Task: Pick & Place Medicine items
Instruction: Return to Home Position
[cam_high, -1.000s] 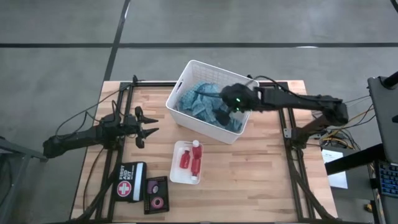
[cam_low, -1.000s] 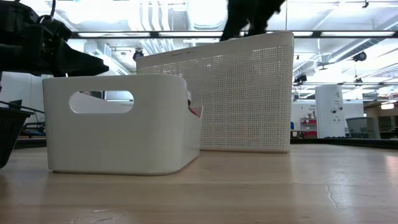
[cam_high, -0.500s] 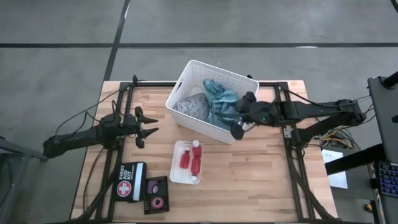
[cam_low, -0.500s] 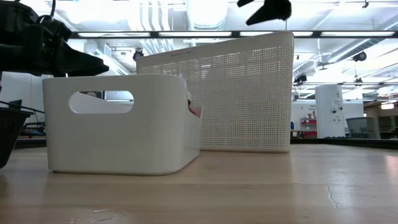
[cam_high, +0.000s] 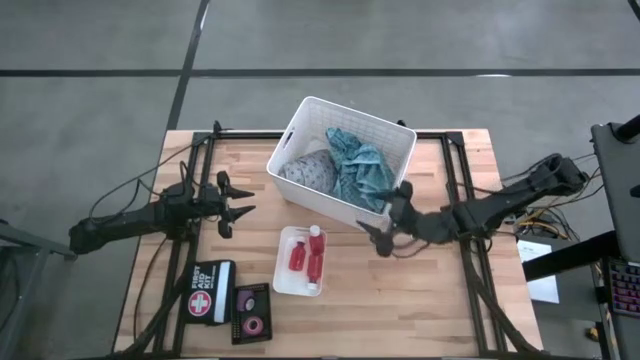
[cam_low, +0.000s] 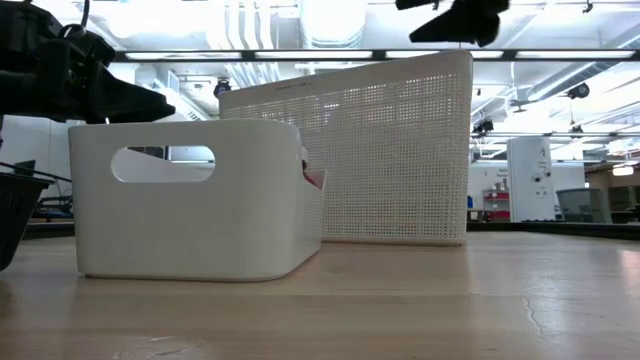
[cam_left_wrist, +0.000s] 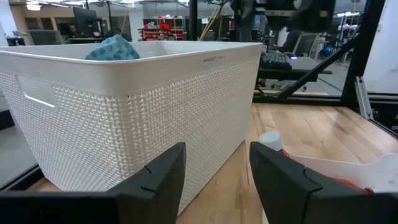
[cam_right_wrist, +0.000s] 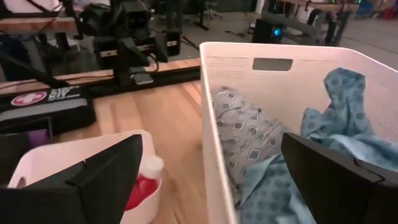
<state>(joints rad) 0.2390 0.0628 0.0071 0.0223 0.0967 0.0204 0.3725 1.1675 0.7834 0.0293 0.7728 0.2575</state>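
Red bottles with white caps (cam_high: 308, 256) lie in a small white bin (cam_high: 284, 262) near the table's middle; one bottle (cam_right_wrist: 144, 178) shows in the right wrist view, and a cap (cam_left_wrist: 270, 139) in the left wrist view. A pink tape roll (cam_high: 252, 324) and a dark one sit in a dark tray (cam_high: 251, 313) near the front edge. My right gripper (cam_high: 388, 215) hangs open above the table, just right of the bin, by the big basket's near right corner. My left gripper (cam_high: 238, 206) waits open left of the basket.
The big white basket (cam_high: 386, 135) stands at the table's far middle, holding a teal cloth (cam_high: 360, 165) and a grey patterned cloth (cam_high: 310, 170). A first-aid box (cam_high: 208, 291) lies left of the dark tray. Bare wood lies right of the small bin.
My right gripper has come out of the big basket, over its near right wall, and moved toward the table's near edge, ending beside the small bin. The teal cloth it hung over stays in the basket, and the grey cloth now shows beside it.
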